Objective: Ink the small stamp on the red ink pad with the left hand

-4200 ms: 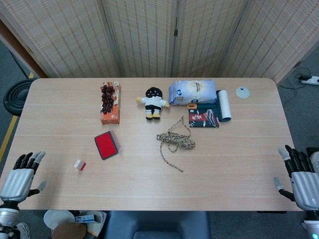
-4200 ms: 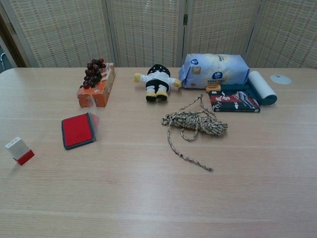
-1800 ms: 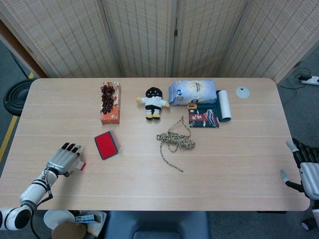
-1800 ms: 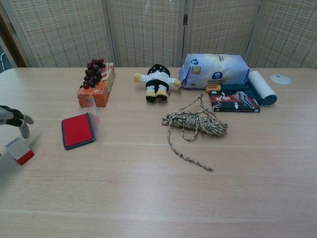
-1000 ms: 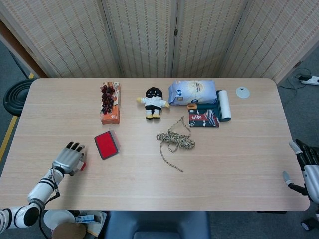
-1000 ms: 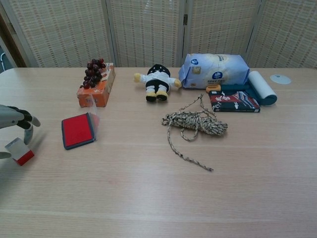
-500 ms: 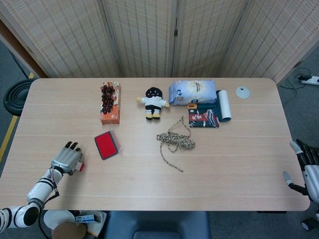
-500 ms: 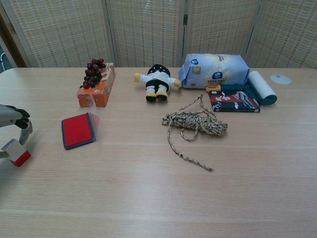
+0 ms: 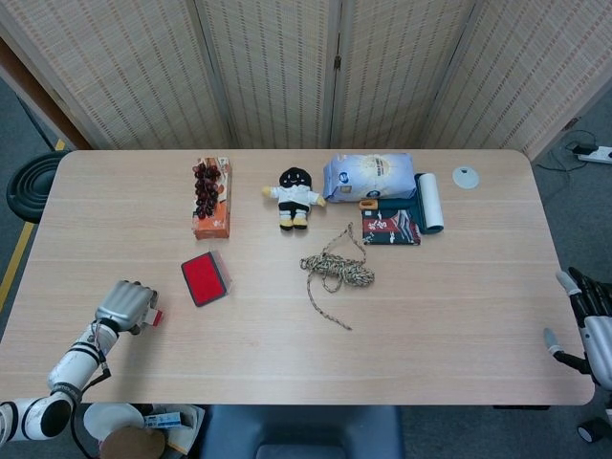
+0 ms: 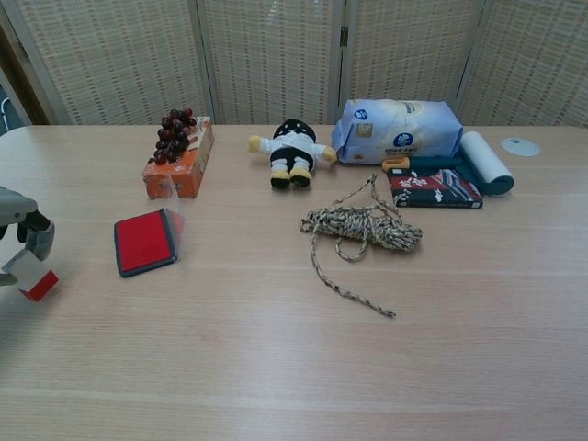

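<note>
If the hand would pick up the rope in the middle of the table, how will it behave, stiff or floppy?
Probably floppy: the rope lies in a loose, irregular coil, and one end trails away across the table toward the near edge. Lifted at one point, the loops would likely sag and partly uncoil, the tail dragging. Its braided surface looks rough, so it seems unlikely to slip from the fingers.

Stamp [image 10: 30, 276] left of ink pad [image 10: 144, 242], apart.

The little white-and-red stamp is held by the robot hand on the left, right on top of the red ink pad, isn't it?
Not quite. The left robot hand does hold the little white-and-red stamp, but off to the left of the red ink pad, apart from it, as the chest view shows.
</note>
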